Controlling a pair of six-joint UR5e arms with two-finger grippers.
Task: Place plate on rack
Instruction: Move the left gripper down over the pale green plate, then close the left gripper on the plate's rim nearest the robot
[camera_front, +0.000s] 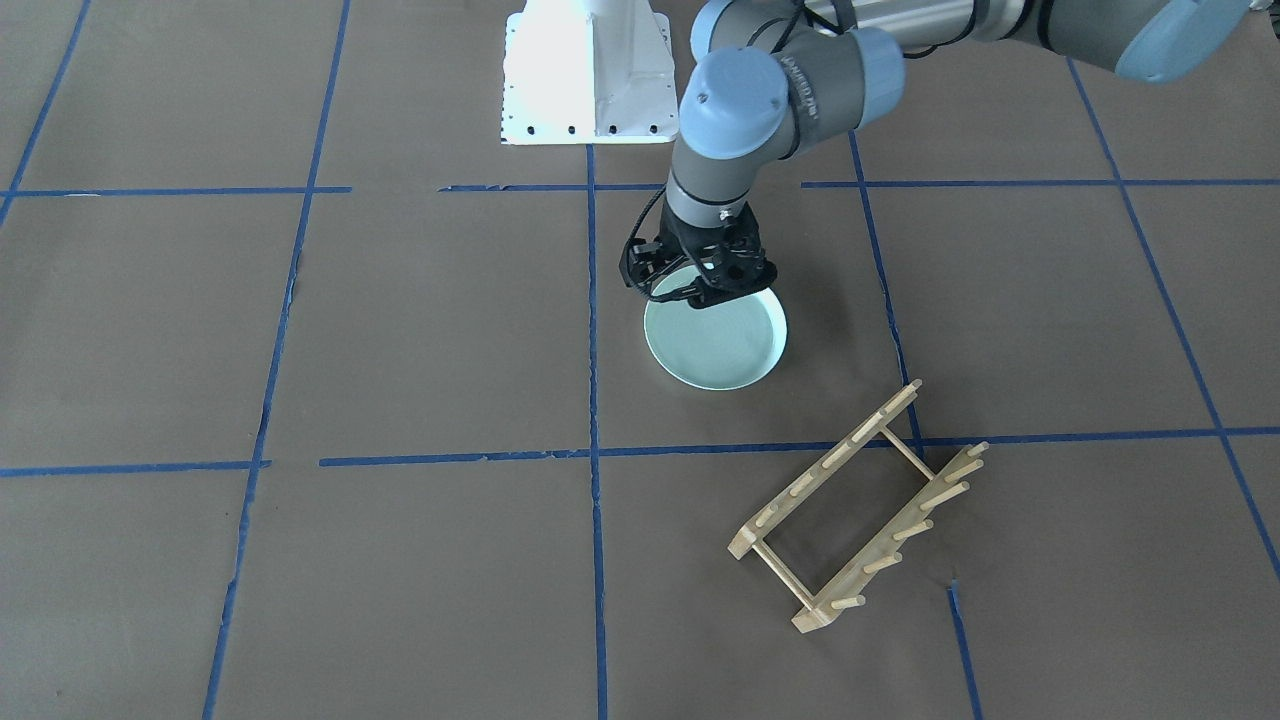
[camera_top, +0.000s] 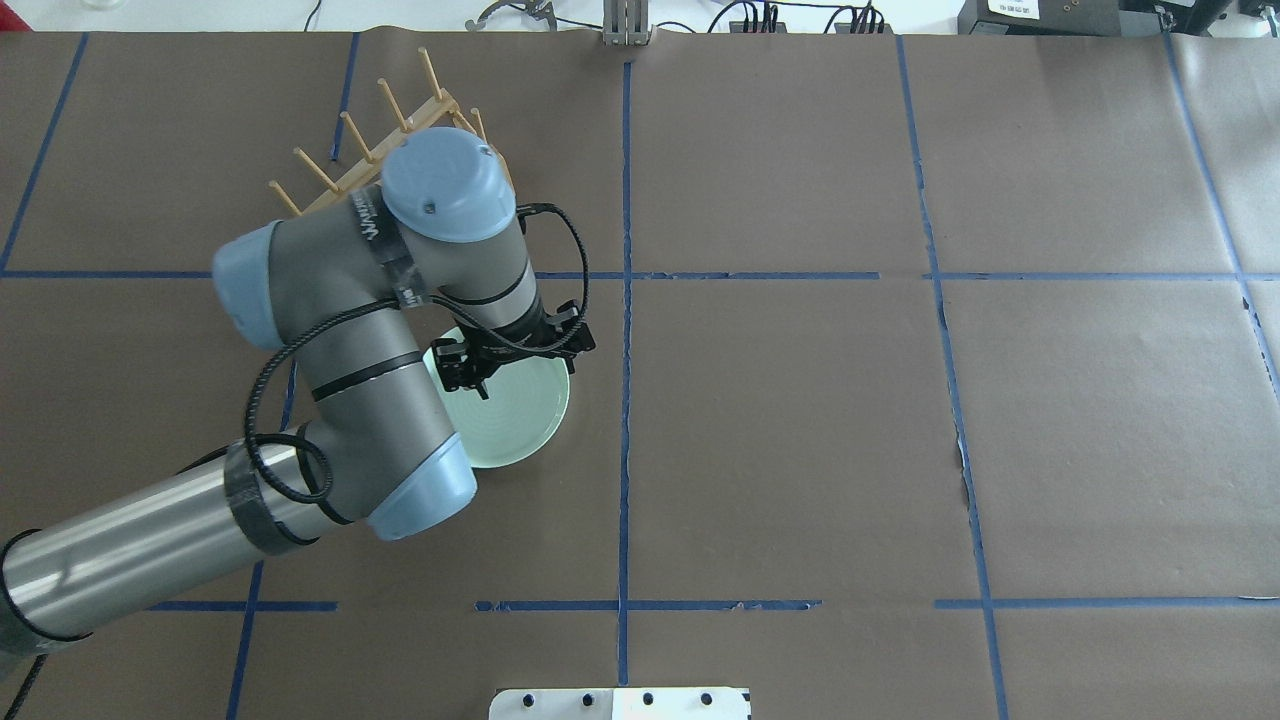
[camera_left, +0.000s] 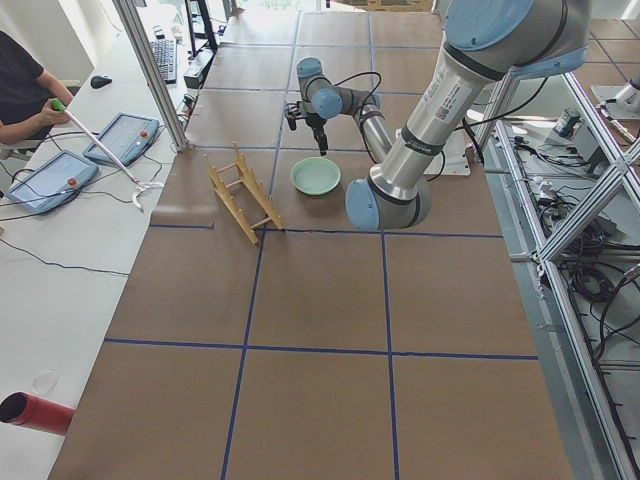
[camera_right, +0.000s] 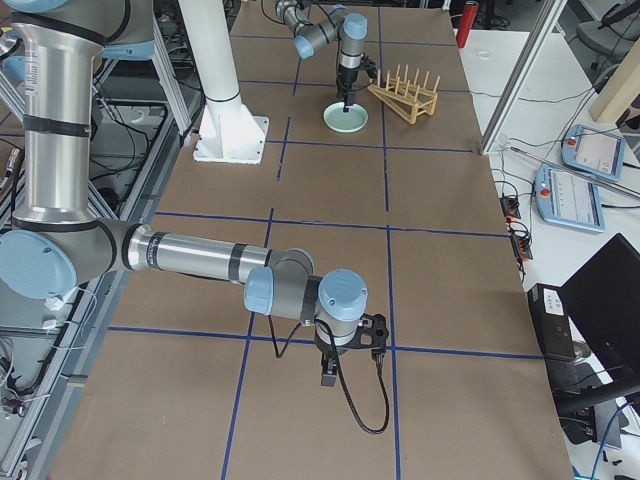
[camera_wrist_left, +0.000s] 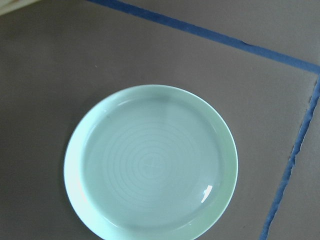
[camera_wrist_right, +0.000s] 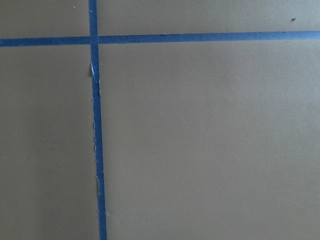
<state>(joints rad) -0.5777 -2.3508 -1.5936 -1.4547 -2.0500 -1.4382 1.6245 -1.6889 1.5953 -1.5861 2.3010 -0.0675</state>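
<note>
**Now above the plate, nothing gripped yet**

The table (camera_top: 800, 450) is covered with brown paper and marked with blue tape lines. The left arm (camera_top: 340, 400) reaches over the left half of it. The right arm (camera_right: 190, 262) is far away, toward the right edge, I think so that it does not disturb the work.

The rack (camera_front: 860, 510) stands near the far edge, on the left side, and it is turned at an angle to that edge. Its pegs point up and no dish is between them, so every slot is free.

The plate (camera_front: 725, 350) lies flat on the paper, in the left half, about midway between the robot's edge and the far edge, and apart from the rack. Because it lies flat, only its low rim gives a place to pinch.

The left gripper (camera_front: 697, 292) hangs above the plate, pointing down. Its jaws look spread and have hold of nothing. The wrist view shows the whole plate, so I judge the gripper is well above it, lining up for the pick.

The right gripper (camera_right: 345, 365) hangs well above bare paper. Whether its jaws are spread or closed, I cannot tell.
</note>
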